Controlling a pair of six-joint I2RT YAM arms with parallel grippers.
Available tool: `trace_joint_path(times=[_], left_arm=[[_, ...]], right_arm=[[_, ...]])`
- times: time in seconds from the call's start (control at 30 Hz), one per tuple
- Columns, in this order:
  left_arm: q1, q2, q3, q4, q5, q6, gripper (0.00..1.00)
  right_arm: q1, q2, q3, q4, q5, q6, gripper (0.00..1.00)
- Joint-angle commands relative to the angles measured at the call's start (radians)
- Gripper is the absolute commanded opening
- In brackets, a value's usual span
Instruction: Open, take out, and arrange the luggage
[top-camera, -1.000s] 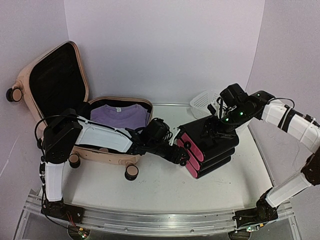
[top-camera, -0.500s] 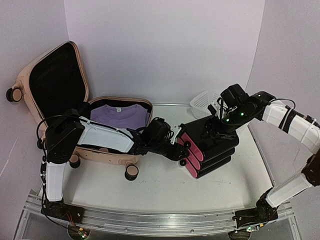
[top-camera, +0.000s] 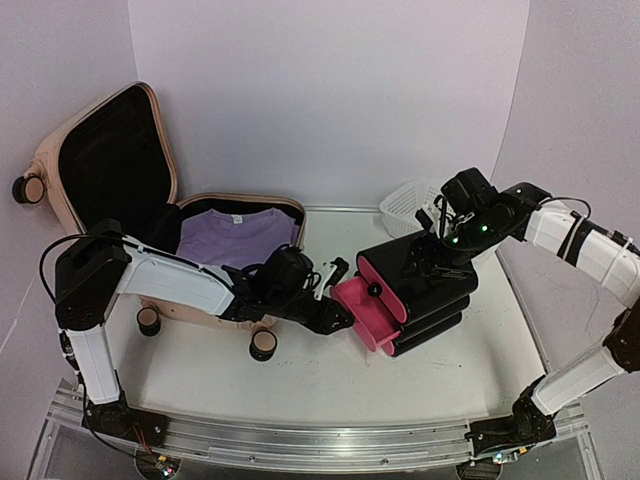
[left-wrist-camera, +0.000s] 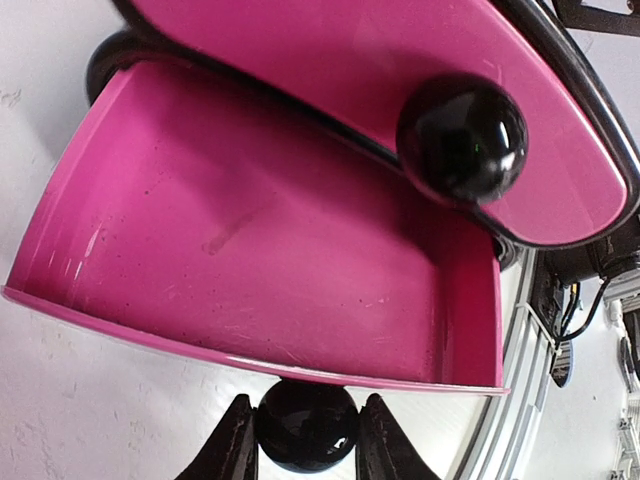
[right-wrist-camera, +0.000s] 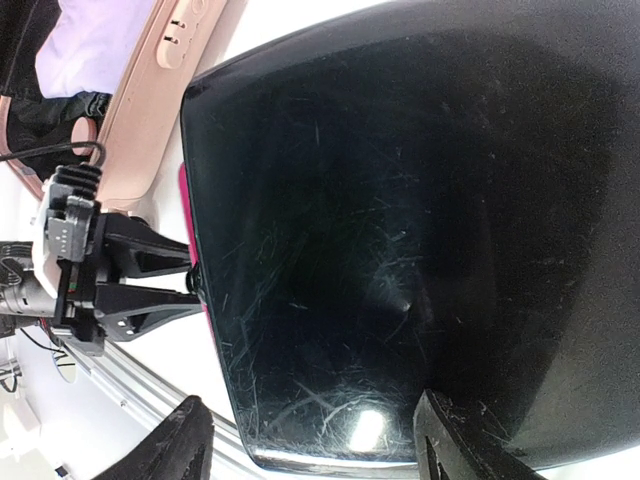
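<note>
Left wrist view: left end effector (left-wrist-camera: 305, 408) clenched on the black knob (left-wrist-camera: 305, 432) of a pink drawer (left-wrist-camera: 260, 250), which stands out from the black drawer unit (top-camera: 430, 285). Right end effector (right-wrist-camera: 318, 428), released and spread wide, rests on that unit's top. The luggage (top-camera: 100, 170) lies open at 10 o'clock on the bench (top-camera: 330, 375), lid upright, with a purple garment (top-camera: 235, 235) inside.
</note>
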Motion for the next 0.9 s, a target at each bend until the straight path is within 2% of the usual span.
trace_joint_path(times=[0.0, 0.1, 0.23, 0.4, 0.5, 0.63, 0.73, 0.87], left_arm=[[0.003, -0.075, -0.046, -0.007, 0.017, -0.044, 0.21], [0.003, -0.092, -0.049, -0.008, 0.033, -0.038, 0.35], [0.007, -0.147, -0.053, -0.027, 0.045, -0.016, 0.64], [0.025, -0.279, -0.078, -0.13, 0.016, 0.007, 0.9], [0.057, -0.371, -0.092, -0.249, -0.007, 0.034, 0.93], [0.12, -0.479, -0.058, -0.485, -0.091, 0.079, 0.96], [0.22, -0.523, -0.039, -0.611, -0.104, 0.077, 0.98], [0.389, -0.489, 0.027, -0.793, -0.096, 0.085, 0.99]], right_arm=[[-0.003, 0.019, -0.026, -0.062, 0.003, 0.005, 0.7], [-0.003, 0.018, -0.021, -0.062, 0.0, 0.004, 0.7], [-0.003, 0.019, -0.018, -0.063, -0.005, -0.003, 0.7], [-0.003, 0.021, -0.009, -0.069, -0.001, -0.029, 0.71], [-0.003, 0.014, 0.023, -0.087, 0.01, -0.042, 0.73], [-0.003, 0.001, 0.093, -0.115, 0.045, -0.089, 0.85], [-0.003, 0.004, 0.125, -0.116, 0.124, -0.146, 0.98], [-0.003, 0.016, 0.12, -0.043, 0.268, -0.214, 0.98]])
